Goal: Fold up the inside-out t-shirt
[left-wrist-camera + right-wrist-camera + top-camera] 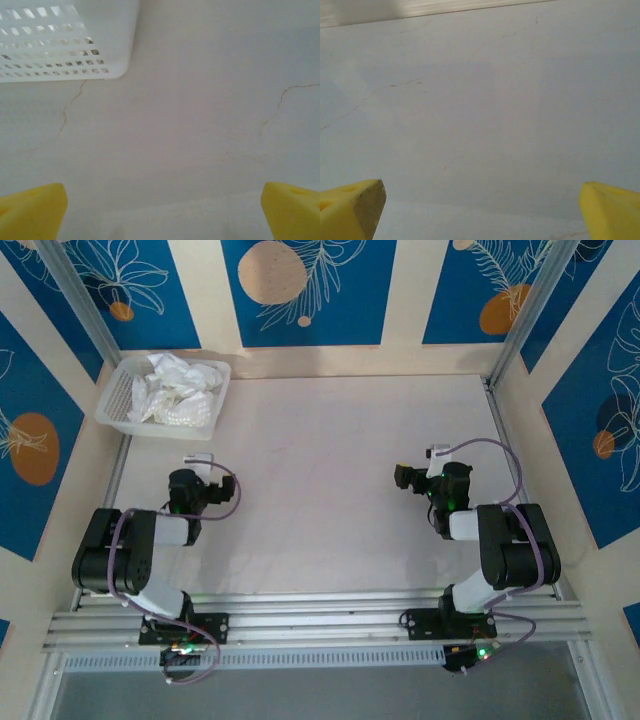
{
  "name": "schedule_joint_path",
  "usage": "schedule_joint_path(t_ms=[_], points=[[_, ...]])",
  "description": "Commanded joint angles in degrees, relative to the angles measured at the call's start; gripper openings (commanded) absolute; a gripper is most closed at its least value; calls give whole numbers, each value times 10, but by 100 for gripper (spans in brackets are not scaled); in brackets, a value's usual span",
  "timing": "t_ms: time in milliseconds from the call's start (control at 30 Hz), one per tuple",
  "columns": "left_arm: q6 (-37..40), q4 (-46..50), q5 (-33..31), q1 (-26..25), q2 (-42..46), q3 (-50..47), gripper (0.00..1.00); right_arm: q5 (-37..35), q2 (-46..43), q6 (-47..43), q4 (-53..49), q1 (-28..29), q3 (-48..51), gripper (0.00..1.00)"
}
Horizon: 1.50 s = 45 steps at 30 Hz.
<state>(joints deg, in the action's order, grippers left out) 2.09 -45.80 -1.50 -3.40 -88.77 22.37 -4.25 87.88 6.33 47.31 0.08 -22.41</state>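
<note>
Your t-shirt point(175, 385): crumpled white heap inside basket point(112, 410), far left corner of desk point(330, 470). Basket walls ring t-shirt on all sides. Mesh corner of basket sits just ahead of your left end effector point(162, 212). Left end effector: fingers spread wide, nothing between them, over bare desk. Right end effector point(482, 212): also spread wide, empty, well apart from t-shirt. Hairline cracks point(272, 115) mark desk under both.
</note>
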Motion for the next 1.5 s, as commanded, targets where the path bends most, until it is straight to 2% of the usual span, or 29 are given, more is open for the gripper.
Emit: schedule_joint_path(t_ms=[0, 267, 433, 567, 667, 733, 800, 900, 967, 1000, 1067, 1200, 1300, 1467], points=[[8, -7, 11, 0, 9, 13, 99, 9, -2, -6, 8, -3, -8, 99], [8, -6, 11, 0, 9, 13, 99, 9, -3, -5, 7, -4, -9, 99], [8, -5, 11, 0, 8, 13, 99, 37, -4, -7, 29, -9, 3, 99], [8, -7, 11, 0, 9, 12, 99, 40, -6, -5, 6, -11, -9, 99], [9, -15, 4, -1, 13, 6, 99, 16, -56, -10, 3, -2, 7, 99], [5, -14, -17, -5, 35, -3, 99, -71, -140, -11, -49, 25, 16, 99], [-5, 74, -55, -14, 108, 6, 99, -141, -247, 41, -153, 44, 1, 99], [-93, 277, -128, -14, 216, 73, 99, -136, -359, 183, -364, 45, -63, 100], [-146, 372, -141, -10, 245, 131, 99, -90, -386, 242, -478, 50, -107, 99], [-169, 420, -127, -1, 243, 171, 99, -54, -388, 258, -515, 57, -129, 99], [-212, 492, -70, 28, 212, 258, 99, 17, -368, 266, -583, 79, -176, 98], [-338, 603, 36, 110, 70, 438, 99, 107, -274, 246, -734, 141, -302, 98], [-379, 698, 61, 134, -80, 605, 99, 127, -216, 239, -806, 185, -371, 98], [-363, 825, 108, 144, -321, 903, 97, 121, -207, 245, -793, 223, -375, 99]])
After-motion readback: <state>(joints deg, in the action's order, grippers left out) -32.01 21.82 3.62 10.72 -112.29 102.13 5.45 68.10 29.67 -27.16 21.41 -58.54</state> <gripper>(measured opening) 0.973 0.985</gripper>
